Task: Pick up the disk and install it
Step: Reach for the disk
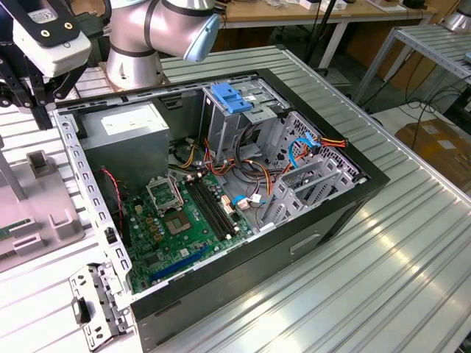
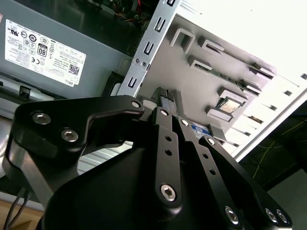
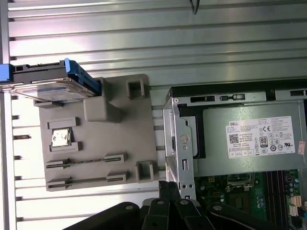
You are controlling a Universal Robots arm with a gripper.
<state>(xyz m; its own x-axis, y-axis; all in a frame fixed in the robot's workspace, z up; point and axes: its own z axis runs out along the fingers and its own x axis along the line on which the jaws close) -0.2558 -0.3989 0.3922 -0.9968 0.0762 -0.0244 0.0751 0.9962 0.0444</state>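
The flat silver-metal disk with a blue plastic carrier frame (image 3: 45, 85) lies at one end of a grey moulded plastic fixture (image 3: 96, 143) on the ribbed aluminium table (image 3: 144, 38). In the first wrist view the black gripper (image 3: 169, 184) hangs over the bare metal edge of the open black computer case (image 1: 294, 243), beside the grey power-supply box (image 3: 240, 165). Its fingers (image 3: 164, 191) are drawn together with nothing between them. The disk is well apart from them, at the fixture's far end.
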